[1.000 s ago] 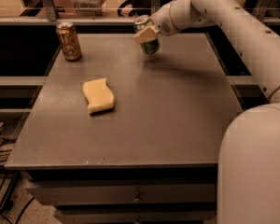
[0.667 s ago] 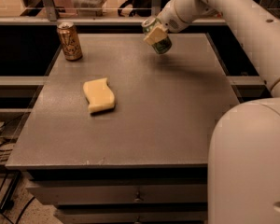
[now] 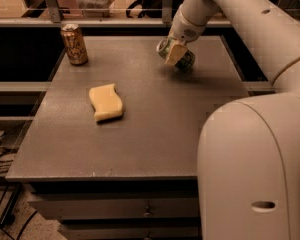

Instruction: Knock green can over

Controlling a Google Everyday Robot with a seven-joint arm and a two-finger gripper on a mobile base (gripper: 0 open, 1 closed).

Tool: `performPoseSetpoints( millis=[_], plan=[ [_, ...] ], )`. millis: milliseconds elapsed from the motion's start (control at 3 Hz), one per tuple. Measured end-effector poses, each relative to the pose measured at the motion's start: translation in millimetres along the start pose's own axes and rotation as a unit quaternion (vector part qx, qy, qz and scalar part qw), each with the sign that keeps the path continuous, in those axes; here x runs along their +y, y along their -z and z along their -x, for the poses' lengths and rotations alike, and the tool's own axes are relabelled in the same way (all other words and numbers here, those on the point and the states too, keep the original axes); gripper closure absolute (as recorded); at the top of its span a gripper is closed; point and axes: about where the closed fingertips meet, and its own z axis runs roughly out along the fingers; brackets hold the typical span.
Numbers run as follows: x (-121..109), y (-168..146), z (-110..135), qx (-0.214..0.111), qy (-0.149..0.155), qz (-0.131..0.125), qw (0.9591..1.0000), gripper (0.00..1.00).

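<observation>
The green can [image 3: 185, 60] is at the far right of the dark table [image 3: 155, 129], tipped steeply with its silver top rim pointing up and left. My gripper [image 3: 174, 53] is right at the can, its pale tip lying across the can's front, and the arm reaches in from the upper right. The tip hides the middle of the can. I cannot tell whether the can's lower end rests on the table.
A copper-orange can [image 3: 74, 44] stands upright at the far left corner. A yellow sponge [image 3: 106, 102] lies left of centre. My white body [image 3: 255, 174] fills the right foreground. A rail and dark gap run behind the table.
The gripper has moved right and nearer along the far side of the table. The green can has moved with it and now leans far more steeply.
</observation>
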Motion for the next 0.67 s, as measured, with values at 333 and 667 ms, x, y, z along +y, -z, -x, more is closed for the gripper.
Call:
performPoseSetpoints(
  millis=[333, 667],
  plan=[
    [30.3, -5.5, 4.6, -0.005, 0.03, 0.059, 0.9978, 0.12],
    [49.5, 4.3, 22.8, -0.071, 0.024, 0.085, 0.9936, 0.0]
  ],
)
